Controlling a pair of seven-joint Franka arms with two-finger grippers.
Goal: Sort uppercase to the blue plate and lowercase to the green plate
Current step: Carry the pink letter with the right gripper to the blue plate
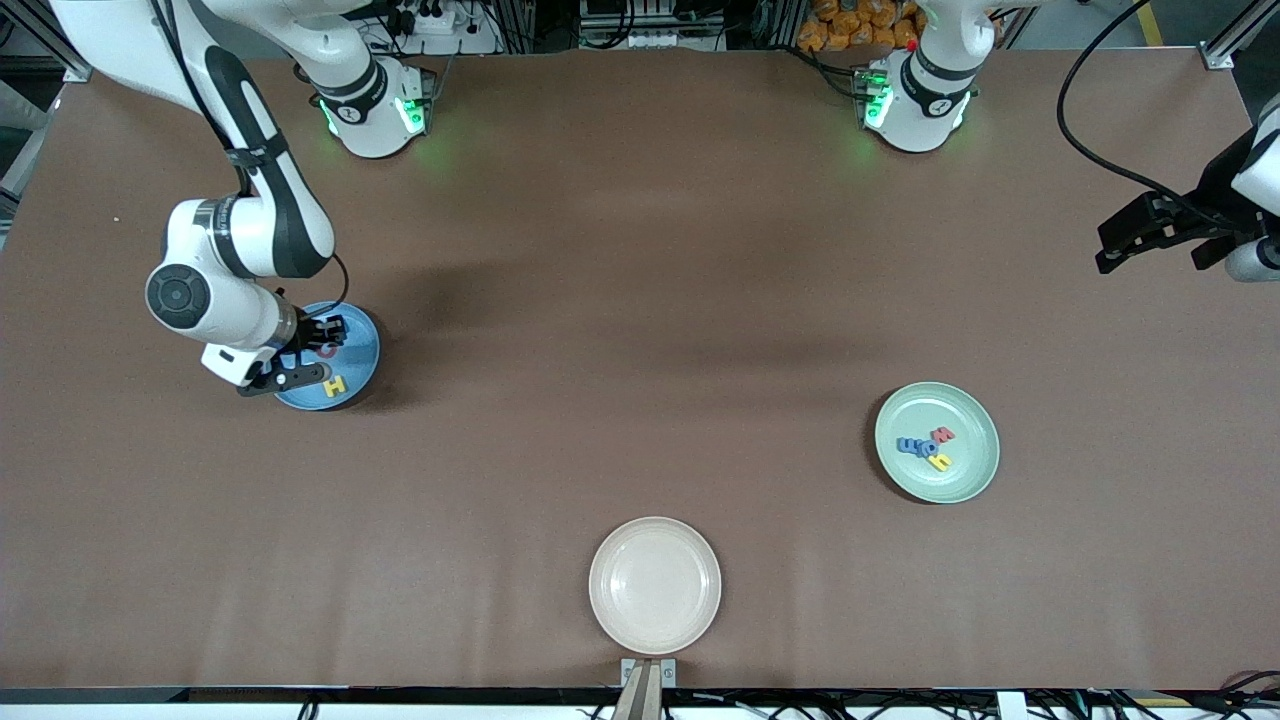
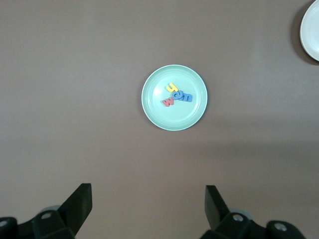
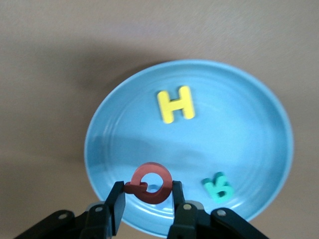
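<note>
Over the blue plate (image 1: 362,345), toward the right arm's end of the table: right gripper (image 3: 145,199), jaws clamped on the red Q (image 3: 149,182). On that plate, yellow H (image 3: 175,104) and teal R (image 3: 218,186) lying flat, apart from each other. Nearest the front camera, mid-table: cream plate (image 1: 655,585). Toward the left arm's end: green plate (image 1: 937,442) with lowercase letters (image 1: 927,445) clustered, touching (yellow, red and blue). Waiting above the table's end: left gripper (image 2: 148,206), jaws spread wide, gripping nothing.

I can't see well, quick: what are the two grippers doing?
Left gripper: open, empty, waiting.
Right gripper: shut on the red Q, over the blue plate.
</note>
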